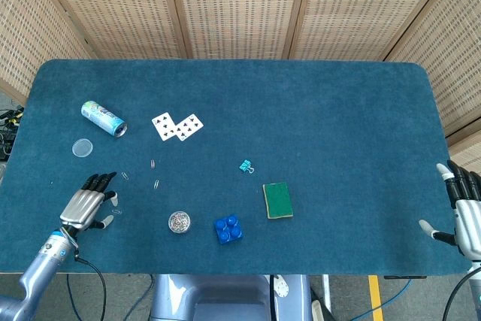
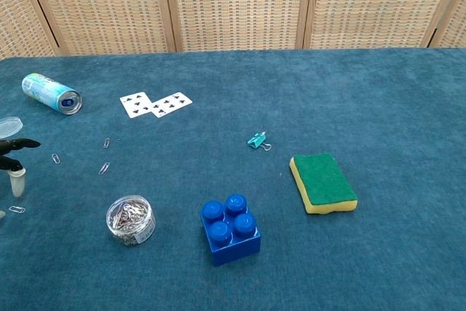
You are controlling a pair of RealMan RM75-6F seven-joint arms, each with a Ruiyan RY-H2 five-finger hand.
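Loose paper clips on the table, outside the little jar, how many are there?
4: one below the playing cards, one nearer the jar, one left of those, one by the left hand. The hand may hide more.
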